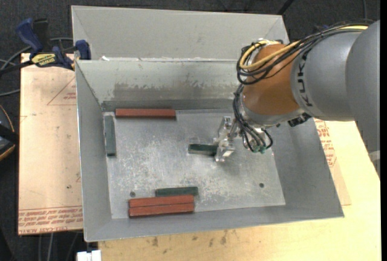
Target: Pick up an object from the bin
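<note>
My gripper [224,151] hangs low over the middle-right of the bin floor, below the orange cover of the wrist. A small dark green bar [201,148] lies flat on the floor, and its right end reaches in at the metal fingertips. Whether the fingers clasp that end I cannot make out. The bar rests level on the floor, not lifted.
A red-brown bar [145,113] lies along the back wall. A grey-green bar [110,136] runs along the left wall. Near the front a dark green bar [176,192] lies beside a longer red-brown bar [161,206]. The arm covers the bin's right side.
</note>
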`<action>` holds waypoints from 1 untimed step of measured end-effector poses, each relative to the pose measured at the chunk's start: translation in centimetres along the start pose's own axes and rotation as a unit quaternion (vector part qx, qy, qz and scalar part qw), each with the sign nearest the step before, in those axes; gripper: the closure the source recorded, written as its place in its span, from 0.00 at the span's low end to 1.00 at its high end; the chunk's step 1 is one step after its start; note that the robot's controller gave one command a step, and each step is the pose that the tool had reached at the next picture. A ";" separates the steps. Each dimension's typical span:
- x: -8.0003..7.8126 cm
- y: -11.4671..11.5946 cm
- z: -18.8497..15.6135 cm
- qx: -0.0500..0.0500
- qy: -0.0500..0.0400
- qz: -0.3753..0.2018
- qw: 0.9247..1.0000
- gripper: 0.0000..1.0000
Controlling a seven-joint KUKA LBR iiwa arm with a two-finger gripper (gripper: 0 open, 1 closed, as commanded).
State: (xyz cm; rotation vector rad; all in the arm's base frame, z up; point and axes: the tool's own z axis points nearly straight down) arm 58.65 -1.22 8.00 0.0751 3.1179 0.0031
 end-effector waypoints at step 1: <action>-0.8 -2.0 -14.3 0.001 0.009 -0.017 1.000 1.00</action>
